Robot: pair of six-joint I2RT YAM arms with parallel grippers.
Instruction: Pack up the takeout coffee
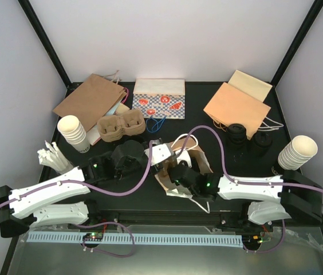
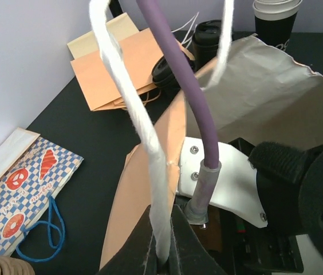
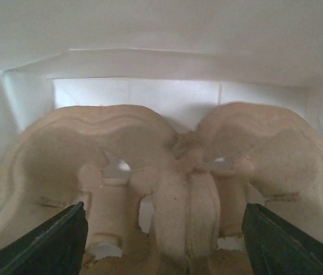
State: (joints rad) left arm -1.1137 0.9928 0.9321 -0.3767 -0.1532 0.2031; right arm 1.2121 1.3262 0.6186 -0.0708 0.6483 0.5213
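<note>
From the top view, I see the open paper bag (image 1: pixel 178 166) standing mid-table (image 1: pixel 150 197), just ahead of both arms. My left arm (image 1: pixel 52 192) reaches in from the left and my right arm (image 1: pixel 247 186) from the right, with its wrist buried in the bag's mouth. The takeout coffee cups (image 1: pixel 237 133) stand to the right of the bag and further back, apart from it, just in front of a flat orange bag (image 1: pixel 239 106). None of them is in the open bag. A brown pulp carrier (image 1: pixel 120 127) sits left of centre, beside a stack of cream cups (image 1: pixel 73 133). A second cream stack (image 1: pixel 298 152) is at the far right.

On the left wrist camera, the left fingers (image 2: pixel 162 256) are pinched fully together on the bag's white twisted handle (image 2: pixel 141 132), which runs up out of frame. Past the bag's rim I can make out a black-lidded cup (image 2: pixel 207 34) near the orange bag.

On the right wrist camera, I am looking into the bag's white interior. The right fingers (image 3: pixel 162 209) stand wide apart, one tip at each lower corner, gripping nothing. A second pulp carrier (image 3: pixel 167 166) lies on the bag's floor directly ahead, its centre rib between the tips.
</note>
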